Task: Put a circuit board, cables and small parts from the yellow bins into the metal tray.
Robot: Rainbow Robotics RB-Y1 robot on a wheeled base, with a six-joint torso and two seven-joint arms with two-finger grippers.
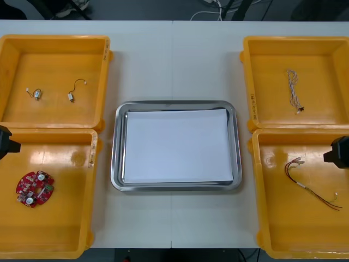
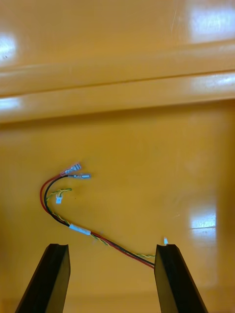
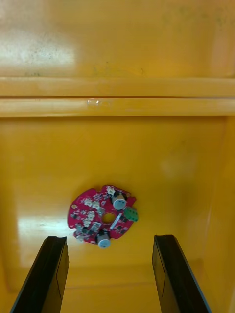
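Observation:
A round red circuit board (image 1: pixel 34 189) lies in the near left yellow bin (image 1: pixel 65 240). My left gripper (image 3: pixel 110 254) hovers open above that bin, the circuit board (image 3: pixel 104 219) just beyond its fingertips. A red and yellow cable (image 1: pixel 311 184) lies in the near right yellow bin (image 1: pixel 283 234). My right gripper (image 2: pixel 111 257) is open over it, the cable (image 2: pixel 83 215) running past its fingers (image 2: pixel 171 274). The metal tray (image 1: pixel 176 186), white inside, sits in the middle. The left arm (image 1: pixel 6 142) and right arm (image 1: pixel 339 152) show at the table's sides.
The far left yellow bin (image 1: pixel 54 49) holds two small metal parts (image 1: pixel 36 93) (image 1: pixel 72 96) with short leads. The far right yellow bin (image 1: pixel 297 49) holds a twisted white cable (image 1: pixel 294 90). Bare table lies around the tray.

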